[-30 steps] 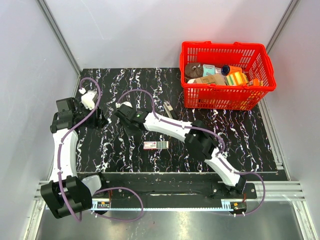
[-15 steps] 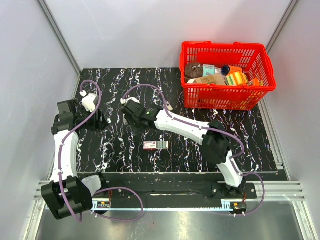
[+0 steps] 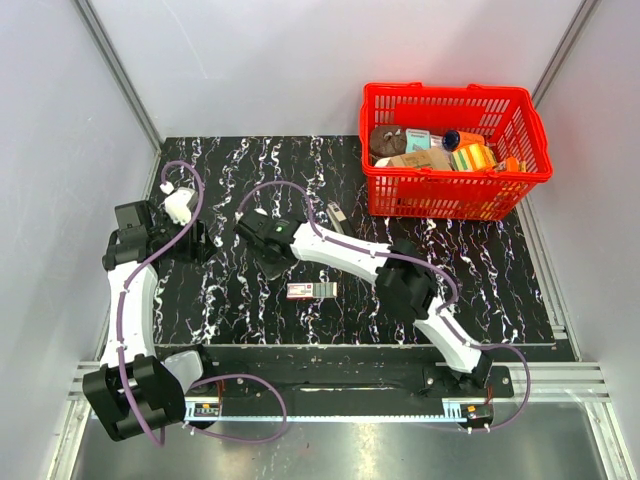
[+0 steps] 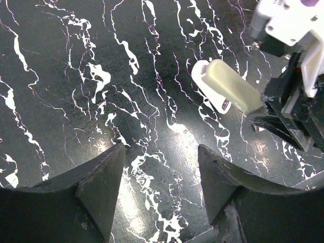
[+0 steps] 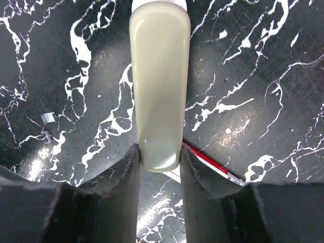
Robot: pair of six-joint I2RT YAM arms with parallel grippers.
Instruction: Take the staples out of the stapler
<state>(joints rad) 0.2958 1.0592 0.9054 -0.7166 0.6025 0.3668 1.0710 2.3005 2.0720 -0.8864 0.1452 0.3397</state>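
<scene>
My right tool (image 5: 159, 154) is clenched on the stapler (image 5: 159, 76), pinching its sides at one end so the body cannot twist. From above, that is about 9 o'clock of the worktop's (image 4: 76, 50) middle. I cannot tell whether the stapler rests on the surface. The left tool (image 4: 161, 152) hangs released and empty, farther toward 9 o'clock, facing the stapler's free end. I judge it is idle there while the right one moves the stapler. A small red-and-white box (image 3: 310, 290) lies at 5 o'clock of the right tool.
</scene>
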